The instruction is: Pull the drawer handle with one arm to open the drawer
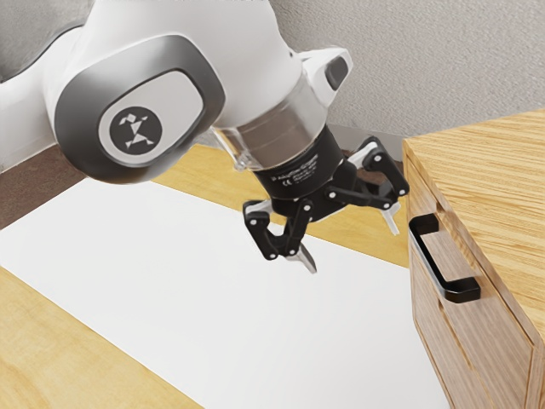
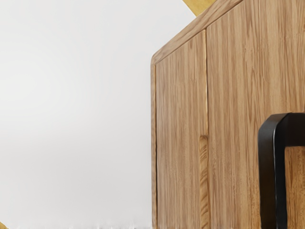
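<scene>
A light wooden cabinet [image 1: 502, 187] stands at the exterior view's right, its drawer front [image 1: 451, 319] flush with the cabinet face. On that front sits a black bar handle [image 1: 438, 260]. My black gripper [image 1: 345, 239] hangs open above the white mat, just to the left of the handle and apart from it, fingers spread wide with nothing between them. In the wrist view the wooden cabinet front [image 2: 228, 124] shows close up, with one end of the black handle [image 2: 276, 167] near my hand.
A white mat [image 1: 187, 281] covers the wooden tabletop [image 1: 51, 358] in front of the cabinet. A grey textured wall [image 1: 443, 60] rises behind. The arm's white links [image 1: 170, 77] fill the upper left of the exterior view.
</scene>
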You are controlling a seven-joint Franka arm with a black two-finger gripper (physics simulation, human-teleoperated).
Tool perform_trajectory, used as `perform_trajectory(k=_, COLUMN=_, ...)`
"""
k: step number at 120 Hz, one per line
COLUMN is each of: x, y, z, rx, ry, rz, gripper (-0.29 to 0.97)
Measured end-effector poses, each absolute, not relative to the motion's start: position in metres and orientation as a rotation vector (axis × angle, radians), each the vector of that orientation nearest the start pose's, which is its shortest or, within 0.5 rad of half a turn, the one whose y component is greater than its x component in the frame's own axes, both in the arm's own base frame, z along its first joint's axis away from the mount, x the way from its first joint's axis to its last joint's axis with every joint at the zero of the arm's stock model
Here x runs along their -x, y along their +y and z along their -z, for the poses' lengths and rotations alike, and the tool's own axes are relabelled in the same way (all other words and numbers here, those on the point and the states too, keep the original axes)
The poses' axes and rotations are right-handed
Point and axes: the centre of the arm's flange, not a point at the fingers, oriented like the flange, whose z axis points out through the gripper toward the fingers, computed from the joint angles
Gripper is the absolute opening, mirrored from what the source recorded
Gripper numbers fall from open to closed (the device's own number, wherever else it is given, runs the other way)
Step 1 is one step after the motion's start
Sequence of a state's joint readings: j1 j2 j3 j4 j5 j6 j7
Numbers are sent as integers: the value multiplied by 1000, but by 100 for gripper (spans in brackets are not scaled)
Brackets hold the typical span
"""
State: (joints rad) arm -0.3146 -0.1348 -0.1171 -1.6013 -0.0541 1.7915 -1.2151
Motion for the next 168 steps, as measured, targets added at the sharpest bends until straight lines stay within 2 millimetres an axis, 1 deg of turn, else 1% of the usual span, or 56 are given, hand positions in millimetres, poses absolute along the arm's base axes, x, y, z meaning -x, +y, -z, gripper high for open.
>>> perform_trajectory(k=10, x=-487, y=-236, z=-705, rx=3140, ry=-1294, rz=330, gripper=68)
perform_trajectory(k=23, x=-497, y=-235, z=-705, rx=3138, ry=-1309, rz=332, gripper=68)
perform_trajectory(k=35, x=-505, y=-236, z=-698, rx=3133, ry=-1313, rz=318, gripper=68)
perform_trajectory(k=69, x=-513, y=-249, z=-678, rx=3132, ry=-1289, rz=290, gripper=68)
perform_trajectory(k=73, x=-511, y=-248, z=-682, rx=3135, ry=-1291, rz=304, gripper=68)
perform_trajectory(k=81, x=-500, y=-243, z=-700, rx=3147, ry=-1299, rz=359, gripper=68)
perform_trajectory(k=86, x=-492, y=-237, z=-712, rx=3149, ry=-1311, rz=395, gripper=68)
perform_trajectory(k=91, x=-486, y=-228, z=-717, rx=3140, ry=-1327, rz=425, gripper=68)
perform_trajectory(k=95, x=-484, y=-220, z=-715, rx=3126, ry=-1346, rz=441, gripper=68)
perform_trajectory(k=106, x=-476, y=-201, z=-696, rx=3095, ry=-1390, rz=469, gripper=68)
perform_trajectory(k=111, x=-474, y=-196, z=-686, rx=3092, ry=-1407, rz=479, gripper=68)
perform_trajectory(k=116, x=-475, y=-195, z=-681, rx=3101, ry=-1423, rz=502, gripper=68)
perform_trajectory(k=125, x=-477, y=-195, z=-680, rx=3125, ry=-1447, rz=559, gripper=68)
perform_trajectory(k=134, x=-476, y=-196, z=-686, rx=3165, ry=-1488, rz=593, gripper=68)
perform_trajectory(k=139, x=-474, y=-197, z=-687, rx=3196, ry=-1516, rz=581, gripper=68)
perform_trajectory(k=149, x=-467, y=-197, z=-681, rx=3233, ry=-1547, rz=546, gripper=68)
perform_trajectory(k=159, x=-462, y=-192, z=-677, rx=3250, ry=-1568, rz=534, gripper=68)
perform_trajectory(k=168, x=-456, y=-190, z=-677, rx=3265, ry=-1570, rz=538, gripper=68)
